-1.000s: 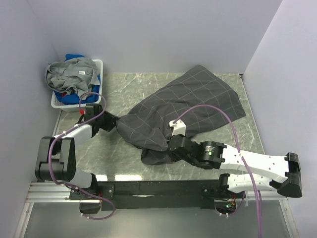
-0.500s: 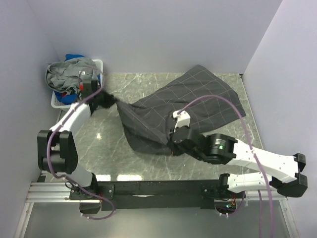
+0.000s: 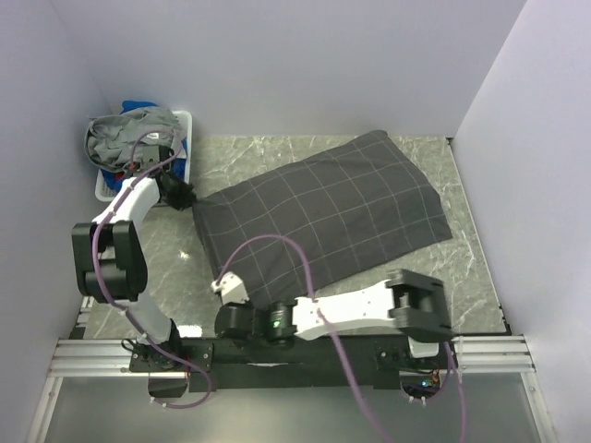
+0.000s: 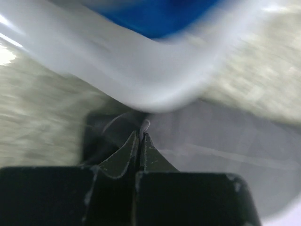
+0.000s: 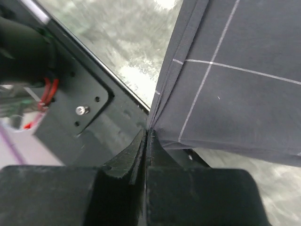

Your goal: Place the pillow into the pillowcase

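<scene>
Beside basket point(image 3: 104, 190), left end effector point(image 3: 187, 197) pinching pillowcase point(image 3: 323, 221) corner

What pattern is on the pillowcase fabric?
The pillowcase is dark charcoal grey with thin light grid lines, clearest in the top external view.

- Marbled grey-green table point(image 3: 277, 157).
- Dark grid-lined pillowcase point(image 3: 323, 217) lies spread across its middle.
- White basket point(image 3: 107, 193) of clothes point(image 3: 129, 137) stands at the far-left corner.
</scene>
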`<state>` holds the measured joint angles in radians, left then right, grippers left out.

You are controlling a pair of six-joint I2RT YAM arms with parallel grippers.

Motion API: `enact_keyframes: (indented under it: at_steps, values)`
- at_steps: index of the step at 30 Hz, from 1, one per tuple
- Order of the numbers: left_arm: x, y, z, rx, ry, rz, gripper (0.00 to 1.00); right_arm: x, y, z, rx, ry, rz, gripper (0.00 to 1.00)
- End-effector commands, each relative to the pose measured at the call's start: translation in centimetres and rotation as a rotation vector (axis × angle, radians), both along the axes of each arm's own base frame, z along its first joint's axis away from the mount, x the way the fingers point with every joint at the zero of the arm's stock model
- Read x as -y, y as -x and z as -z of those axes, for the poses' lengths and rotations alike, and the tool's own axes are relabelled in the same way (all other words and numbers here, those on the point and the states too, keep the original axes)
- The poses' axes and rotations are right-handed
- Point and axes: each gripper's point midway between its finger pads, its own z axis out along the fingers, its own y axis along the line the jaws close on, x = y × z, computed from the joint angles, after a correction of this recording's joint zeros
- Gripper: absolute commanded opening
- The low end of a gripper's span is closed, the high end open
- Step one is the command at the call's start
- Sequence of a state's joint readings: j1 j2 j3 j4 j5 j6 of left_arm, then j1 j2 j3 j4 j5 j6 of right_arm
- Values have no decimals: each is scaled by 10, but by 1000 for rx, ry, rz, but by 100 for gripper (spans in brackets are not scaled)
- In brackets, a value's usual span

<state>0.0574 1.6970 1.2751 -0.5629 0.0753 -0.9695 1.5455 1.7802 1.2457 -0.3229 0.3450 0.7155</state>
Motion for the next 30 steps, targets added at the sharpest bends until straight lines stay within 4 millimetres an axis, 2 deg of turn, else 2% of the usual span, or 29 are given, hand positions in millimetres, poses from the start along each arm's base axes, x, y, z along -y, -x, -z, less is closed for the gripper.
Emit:
enact_keyframes:
  at_steps: [1, 3, 4, 6, 7, 8, 9, 10, 11, 13, 14, 16, 17, 18, 19, 22, 23, 25, 26, 27, 28, 29, 30]
  values:
    - [-59, -47, -35, 190, -180, -139, 1, -15, 67, -10, -126, -41, -198, 0]
    - [-65, -48, -35, 184, -207, -147, 1, 10, 69, 4, -144, -46, -199, 0]
    - [-69, -48, -36, 184, -213, -155, 1, 16, 78, 8, -181, -51, -234, 0]
    - [-70, -54, -39, 189, -213, -158, 1, 22, 91, 16, -219, -34, -279, 0]
    - [-70, -56, -42, 192, -211, -157, 1, 20, 98, 15, -211, -28, -310, 0]
    - [-72, -64, -52, 215, -210, -161, 1, 17, 101, 10, -175, -25, -318, 0]
    - [-75, -67, -57, 223, -210, -162, 1, 14, 120, -1, -138, -6, -362, 0]
    - [-74, -69, -62, 228, -213, -160, 1, 13, 121, -7, -86, 11, -364, 0]
    - [-77, -77, -78, 259, -233, -156, 1, 13, 119, -13, -36, 26, -345, 0]
    - [-82, -81, -91, 272, -246, -154, 1, 16, 133, -28, -19, 36, -371, 0]
    - [-82, -88, -106, 301, -252, -145, 1, 17, 136, -35, -17, 21, -375, 0]
    - [-83, -93, -120, 324, -245, -137, 1, 25, 133, -54, -15, -3, -357, 0]
    - [-82, -97, -134, 349, -236, -132, 1, 28, 126, -63, 1, -6, -329, 0]
    - [-82, -98, -140, 358, -234, -135, 1, 41, 111, -69, 49, 22, -277, 0]
    - [-82, -98, -146, 374, -233, -137, 1, 47, 105, -73, 61, 23, -240, 0]
    - [-83, -98, -164, 423, -224, -141, 1, 66, 92, -66, 48, 31, -162, 0]
    - [-85, -92, -154, 404, -222, -145, 1, 70, 93, -55, 38, 47, -170, 0]
    - [-90, -85, -152, 414, -231, -172, 1, 52, 110, -49, -19, 1, -236, 0]
    - [-91, -76, -129, 362, -229, -182, 1, 40, 119, -51, -34, -21, -272, 0]
    - [-95, -70, -119, 339, -231, -194, 1, 24, 128, -39, -35, -20, -320, 0]
    - [-97, -63, -111, 317, -221, -212, 1, 16, 137, -34, -57, -15, -365, 2]
    - [-98, -52, -88, 263, -216, -216, 1, 0, 144, -46, -56, -44, -391, 9]
    - [-104, -45, -81, 247, -219, -235, 1, -2, 144, -30, -41, 18, -407, 15]
